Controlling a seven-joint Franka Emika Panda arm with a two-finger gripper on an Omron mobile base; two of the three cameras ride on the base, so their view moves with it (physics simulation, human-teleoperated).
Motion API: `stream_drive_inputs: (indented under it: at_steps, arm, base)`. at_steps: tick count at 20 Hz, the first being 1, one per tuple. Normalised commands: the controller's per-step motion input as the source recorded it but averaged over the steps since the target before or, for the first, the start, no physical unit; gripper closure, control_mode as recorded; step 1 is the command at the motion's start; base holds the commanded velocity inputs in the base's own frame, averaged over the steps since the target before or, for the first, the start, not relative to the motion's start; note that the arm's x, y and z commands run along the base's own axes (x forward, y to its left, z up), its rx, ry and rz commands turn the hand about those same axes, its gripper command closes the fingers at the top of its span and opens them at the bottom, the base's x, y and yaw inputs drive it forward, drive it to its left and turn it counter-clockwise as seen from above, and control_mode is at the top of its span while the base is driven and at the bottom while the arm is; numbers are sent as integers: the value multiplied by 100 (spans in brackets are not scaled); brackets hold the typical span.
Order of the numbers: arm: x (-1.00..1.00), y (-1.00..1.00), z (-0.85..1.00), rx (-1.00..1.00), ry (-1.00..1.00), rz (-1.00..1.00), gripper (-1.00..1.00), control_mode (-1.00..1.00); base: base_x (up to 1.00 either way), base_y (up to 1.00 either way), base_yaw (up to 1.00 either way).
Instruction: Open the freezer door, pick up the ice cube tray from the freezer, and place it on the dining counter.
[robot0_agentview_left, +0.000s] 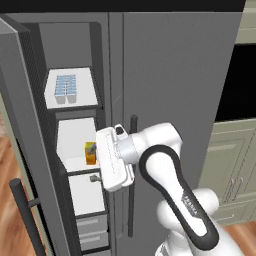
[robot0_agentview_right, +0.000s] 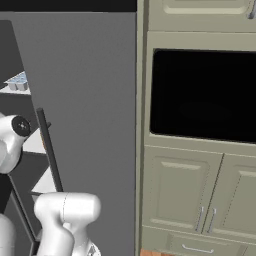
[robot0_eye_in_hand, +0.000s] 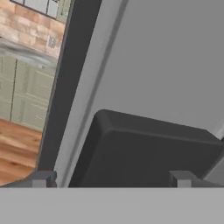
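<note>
The freezer door (robot0_agentview_left: 11, 95) stands swung open at the far left, its dark bar handle (robot0_agentview_left: 24, 212) low down. Inside the freezer (robot0_agentview_left: 75, 45) the light-blue ice cube tray (robot0_agentview_left: 66, 89) lies on the top white shelf; its corner also peeks out as the tray (robot0_agentview_right: 17, 81) in the right base view. My gripper (robot0_agentview_left: 97, 169) points left at the freezer's opening, about one shelf below the tray, and is open with nothing held. In the hand view the gripper (robot0_eye_in_hand: 111, 181) faces a dark raised block (robot0_eye_in_hand: 148, 151) on a grey panel. The dining counter is out of view.
A small orange and green carton (robot0_agentview_left: 90, 152) stands on the middle shelf just left of my hand. Grey drawers (robot0_agentview_left: 92, 231) fill the freezer's bottom. The wider plain grey door (robot0_agentview_left: 175, 75) with its bar handle (robot0_agentview_left: 132, 200) is shut on the right. Beige cabinets with a black oven (robot0_agentview_right: 205, 95) lie beyond.
</note>
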Motion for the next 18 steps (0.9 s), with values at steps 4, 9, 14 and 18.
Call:
stream_drive_inputs:
  at_steps: [4, 9, 14, 18]
  arm:
    - [24, 56, -9, 0, 0, 7, -100, -100]
    - [30, 32, -14, 0, 0, 2, -100, -100]
    - [25, 28, -19, 0, 0, 0, -100, -100]
    - [12, 43, -17, 0, 0, 0, -100, -100]
  base:
    - [0, 0, 0]
    - [0, 0, 0]
    - [0, 0, 0]
    - [0, 0, 0]
